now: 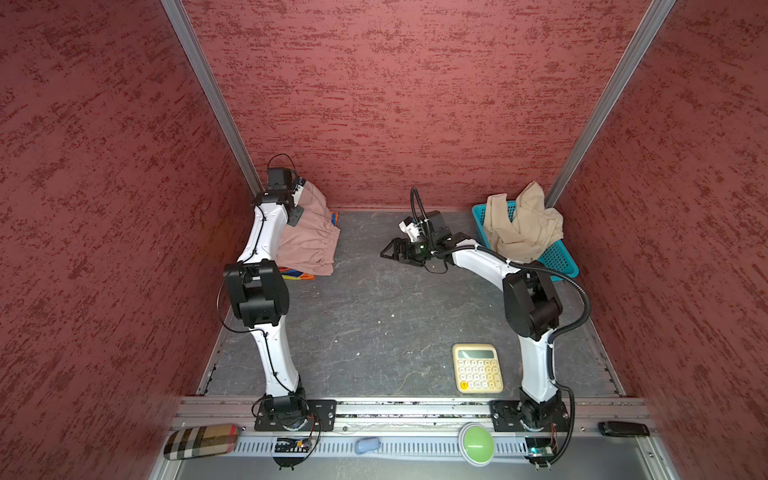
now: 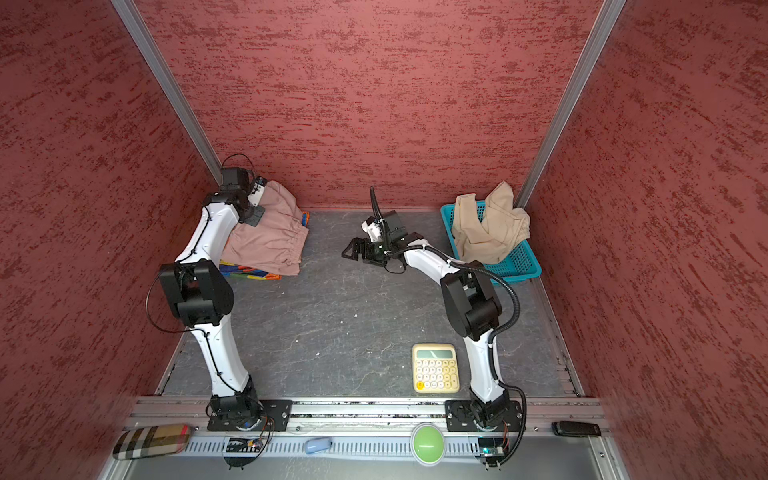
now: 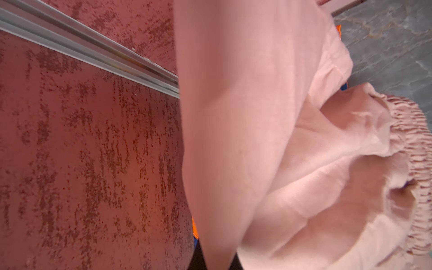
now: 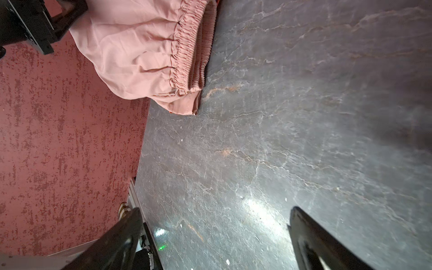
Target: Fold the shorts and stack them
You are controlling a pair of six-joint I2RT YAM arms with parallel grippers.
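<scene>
Jaws of the left gripper pinched the pink shorts, which draped below them over rainbow shorts. Right gripper jaws stood spread above the table.

Two stacked, one crumpled
Dusty pink shorts, pinched up by my left gripper, drape over the folded rainbow shorts; beige shorts lie crumpled in the teal basket to the right of my right fingers.
</scene>
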